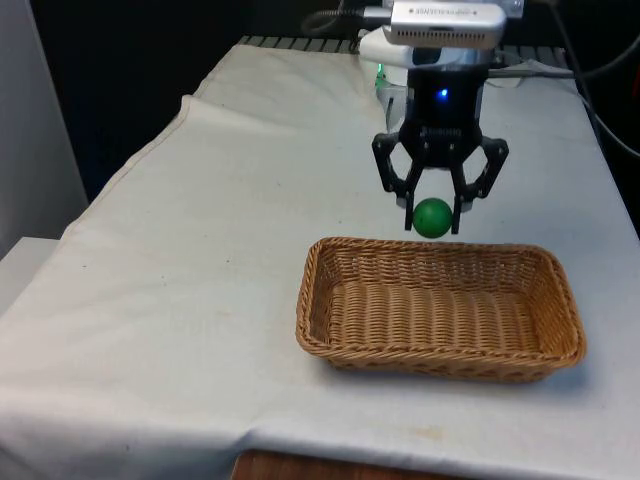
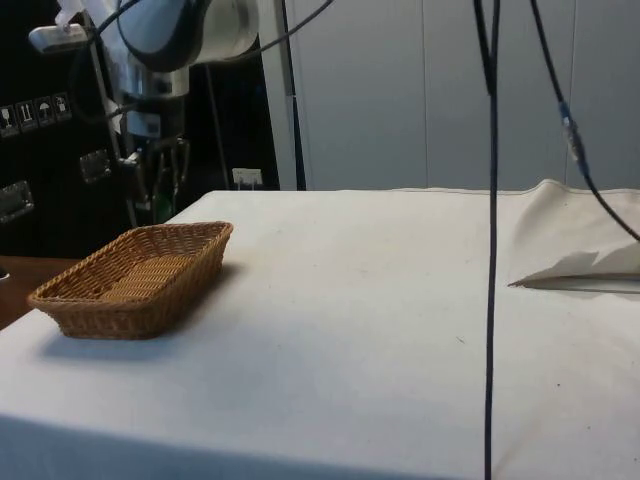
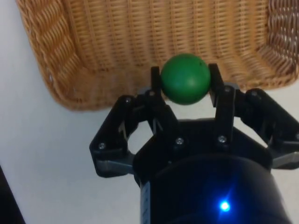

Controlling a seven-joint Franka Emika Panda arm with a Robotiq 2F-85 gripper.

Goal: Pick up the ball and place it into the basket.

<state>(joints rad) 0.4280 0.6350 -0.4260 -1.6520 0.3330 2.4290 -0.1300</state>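
While the fingers [image 3: 217, 88] pinch the green ball [image 1: 432, 217] across its middle, just above the basket [image 1: 440, 352] far rim, you should treat it as light, smooth, roll-prone stock.

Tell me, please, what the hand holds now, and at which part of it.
The hand holds the green ball, with one finger on each opposite side, above the basket.
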